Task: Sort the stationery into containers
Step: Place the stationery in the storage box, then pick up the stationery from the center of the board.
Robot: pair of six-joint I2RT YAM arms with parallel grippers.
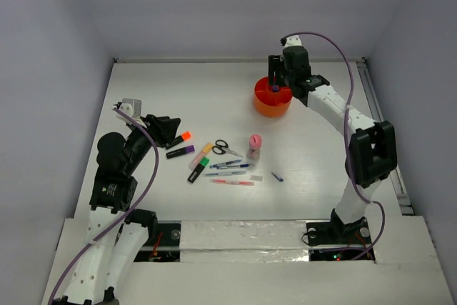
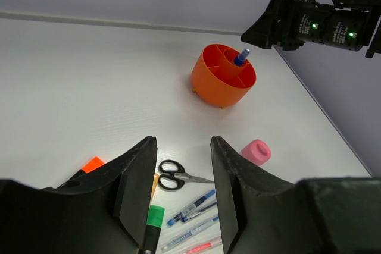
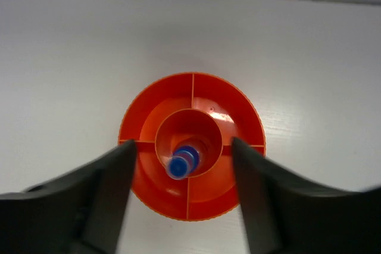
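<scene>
The round orange tub (image 1: 272,99) stands at the back right; it also shows in the left wrist view (image 2: 220,85) and the right wrist view (image 3: 244,117). A blue-capped pen (image 3: 183,162) stands in its centre compartment. My right gripper (image 3: 181,165) hangs open directly above the tub, holding nothing. My left gripper (image 2: 183,173) is open and empty, left of the pile. The pile holds orange (image 1: 180,137), purple (image 1: 181,151) and green (image 1: 198,169) highlighters, scissors (image 1: 225,148), a pink tube (image 1: 254,145), blue pens (image 1: 230,165) and a red pen (image 1: 233,182).
A small blue cap piece (image 1: 278,176) lies right of the pens. White walls close the table at the back and both sides. A rail runs along the right edge (image 1: 385,141).
</scene>
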